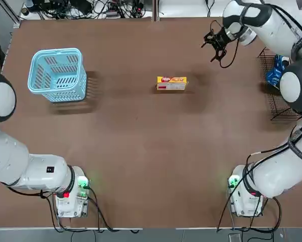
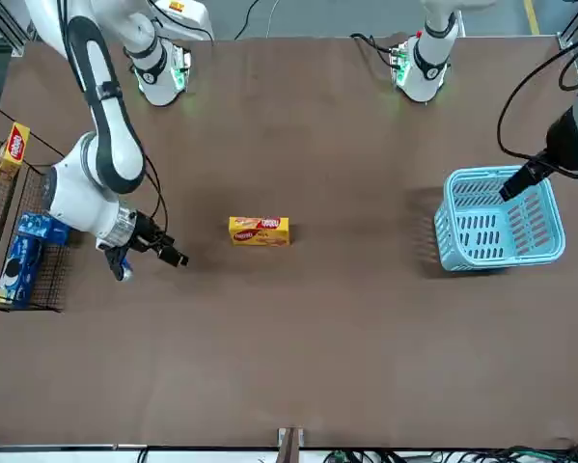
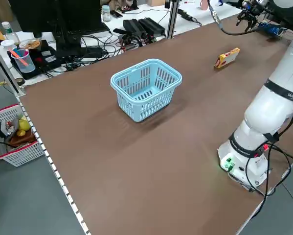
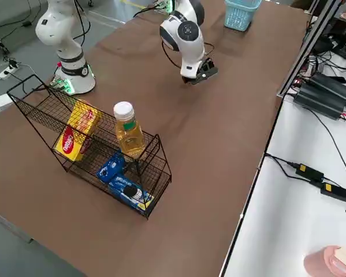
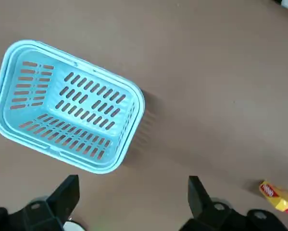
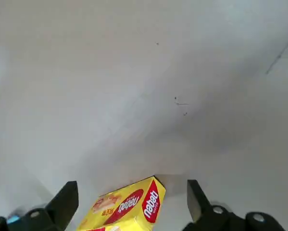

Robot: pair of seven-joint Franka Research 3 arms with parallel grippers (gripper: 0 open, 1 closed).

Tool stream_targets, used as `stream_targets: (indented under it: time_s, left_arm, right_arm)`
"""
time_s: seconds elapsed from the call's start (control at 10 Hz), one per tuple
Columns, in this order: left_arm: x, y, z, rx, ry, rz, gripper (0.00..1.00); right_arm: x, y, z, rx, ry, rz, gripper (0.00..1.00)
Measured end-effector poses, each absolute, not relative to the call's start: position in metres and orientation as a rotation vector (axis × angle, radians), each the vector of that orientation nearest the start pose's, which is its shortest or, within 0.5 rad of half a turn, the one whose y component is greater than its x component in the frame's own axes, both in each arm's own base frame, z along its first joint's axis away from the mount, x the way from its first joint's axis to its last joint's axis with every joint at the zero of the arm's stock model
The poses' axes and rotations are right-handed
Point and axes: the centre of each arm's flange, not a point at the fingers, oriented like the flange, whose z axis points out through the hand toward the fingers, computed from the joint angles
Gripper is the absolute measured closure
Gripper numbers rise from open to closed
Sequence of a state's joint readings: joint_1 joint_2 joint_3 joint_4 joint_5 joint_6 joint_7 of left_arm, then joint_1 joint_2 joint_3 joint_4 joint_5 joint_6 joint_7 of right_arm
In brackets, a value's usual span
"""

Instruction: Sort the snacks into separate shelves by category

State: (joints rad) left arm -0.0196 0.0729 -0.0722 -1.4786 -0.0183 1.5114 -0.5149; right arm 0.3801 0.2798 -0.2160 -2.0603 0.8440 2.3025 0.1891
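Mid-table, the last yellow box (image 1: 172, 83) lies alone, well apart from the wire rack (image 1: 274, 91). My right gripper (image 1: 215, 44) hovers beyond it, fingers apart and empty. Gripped off-centre, the box may twist and snag on the rack's wires.

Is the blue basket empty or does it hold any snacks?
Empty: the top view shows the light blue basket with only its bare slotted floor, and the left wrist view agrees.

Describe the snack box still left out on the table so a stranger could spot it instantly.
Start at the brown table and find the light blue basket on the robot's left side. Look from it toward the middle: a long yellow-orange box with a red logo lies alone there. Every other snack sits in the black wire rack.
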Motion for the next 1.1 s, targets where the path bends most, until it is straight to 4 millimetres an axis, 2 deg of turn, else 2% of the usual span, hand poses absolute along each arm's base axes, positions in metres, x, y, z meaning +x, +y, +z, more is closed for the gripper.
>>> stream_targets:
  time_s: [0.2,0.4,0.7,0.9,1.1]
  left_arm:
    - [0.565,-0.057,0.619,-3.112,-0.457,0.12,0.0]
    - [0.565,-0.045,0.619,-3.141,-0.252,0.125,0.0]
    - [0.565,-0.039,0.624,-3.108,0.066,0.1,0.0]
    - [0.565,-0.041,0.627,-3.101,0.109,0.09,0.0]
    - [0.565,-0.041,0.629,-3.12,0.121,0.079,0.0]
  right_arm:
    - [0.57,0.107,0.28,-2.449,0.566,0.086,0.0]
    - [0.567,0.098,0.265,-2.407,0.439,0.012,0.0]
    - [0.568,0.099,0.265,-2.341,0.637,0.082,0.0]
    - [0.566,0.102,0.265,-2.317,0.677,0.128,0.0]
    - [0.566,0.104,0.268,-2.297,0.629,0.171,0.0]
